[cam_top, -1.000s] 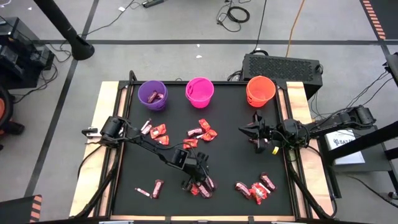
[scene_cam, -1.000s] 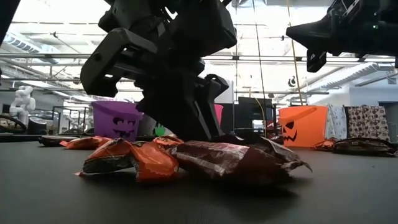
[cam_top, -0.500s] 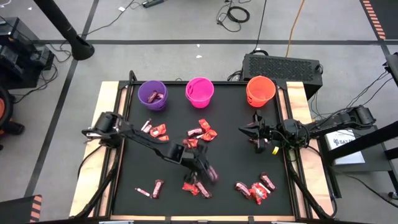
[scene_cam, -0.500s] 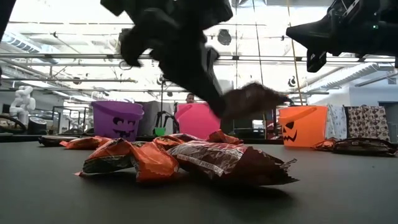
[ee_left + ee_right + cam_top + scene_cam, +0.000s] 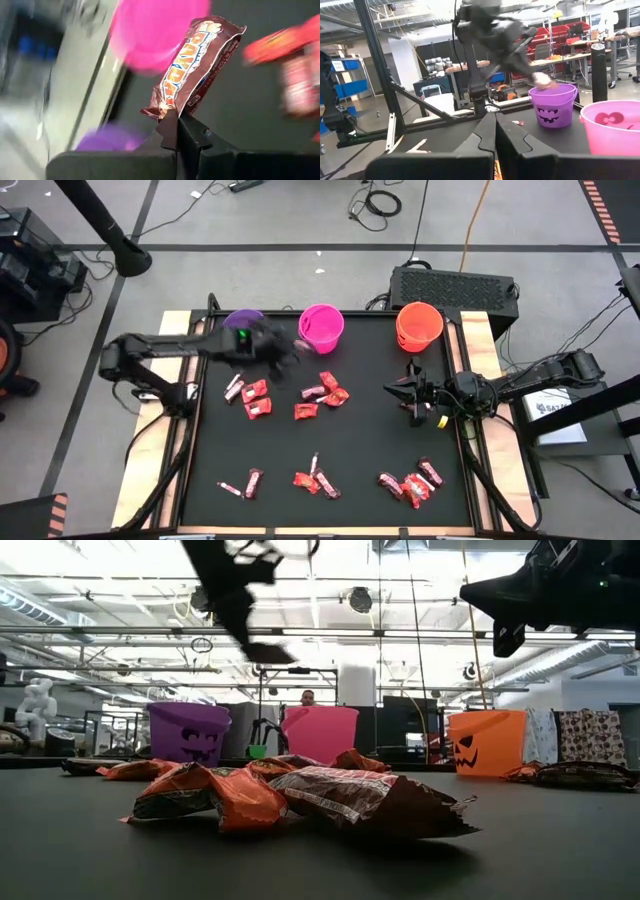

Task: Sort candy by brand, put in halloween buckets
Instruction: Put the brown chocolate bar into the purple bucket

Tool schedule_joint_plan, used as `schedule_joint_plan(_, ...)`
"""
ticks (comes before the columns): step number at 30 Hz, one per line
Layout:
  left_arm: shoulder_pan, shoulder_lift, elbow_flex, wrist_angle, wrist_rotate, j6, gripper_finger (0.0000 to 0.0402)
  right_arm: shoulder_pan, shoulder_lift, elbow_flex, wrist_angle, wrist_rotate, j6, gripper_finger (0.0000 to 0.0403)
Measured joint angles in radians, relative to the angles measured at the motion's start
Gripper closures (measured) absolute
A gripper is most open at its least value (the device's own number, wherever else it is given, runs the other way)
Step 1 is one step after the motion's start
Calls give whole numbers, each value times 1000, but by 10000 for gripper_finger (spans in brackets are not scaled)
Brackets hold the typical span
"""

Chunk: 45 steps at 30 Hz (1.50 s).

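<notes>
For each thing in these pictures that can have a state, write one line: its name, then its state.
left gripper: shut on a maroon candy bar, raised near the purple bucket
right gripper: shut, empty, raised below the orange bucket
purple bucket: upright, part hidden by the left arm from above
pink bucket: upright, contents not visible
orange bucket: upright, contents not visible
loose candy: scattered on the table

Black vented box point(image 5: 452, 286), floor cables point(image 5: 378, 200)
</notes>
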Motion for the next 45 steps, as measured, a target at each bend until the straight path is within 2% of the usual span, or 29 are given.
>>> schedule_joint_plan(6, 260, -54, 0, -253, -2, -105, 400, 0, 0, 0, -2, 0, -1, 403)
schedule_joint_plan(9, 348, -54, -12, -276, 3, -125, 400, 0, 0, 0, -1, 0, -7, 403)
schedule_joint_plan(12, 410, -54, -33, -277, 52, -105, 400, 0, 0, 0, -1, 0, -6, 403)
schedule_joint_plan(15, 438, -53, -50, -278, 85, -103, 400, 0, 0, 0, -3, 0, -8, 403)
schedule_joint_plan(18, 448, -53, -52, -277, 68, -103, 391, 0, 0, 0, -6, 0, -9, 403)
schedule_joint_plan(23, 449, -53, -52, -260, 27, -103, 347, 0, 0, 0, -7, 0, -8, 403)
schedule_joint_plan(28, 448, -53, -52, -248, 25, -103, 302, 0, 0, 0, -8, 0, -6, 403)
schedule_joint_plan(31, 448, -53, -52, -245, 44, -102, 288, 0, 0, 0, -9, 0, -6, 403)
schedule_joint_plan(34, 446, -53, -52, -225, 139, -95, 286, 0, 0, 0, -9, 0, -5, 403)
schedule_joint_plan(38, 415, -53, -62, -134, 391, -30, 286, 0, 0, 0, -9, 0, 2, 403)
schedule_joint_plan(42, 316, -59, -167, 103, 666, 26, 286, 0, 0, 0, -9, 1, 2, 403)
schedule_joint_plan(45, 209, -60, -296, 393, 805, 50, 286, 0, 0, 0, -28, 1, 2, 403)
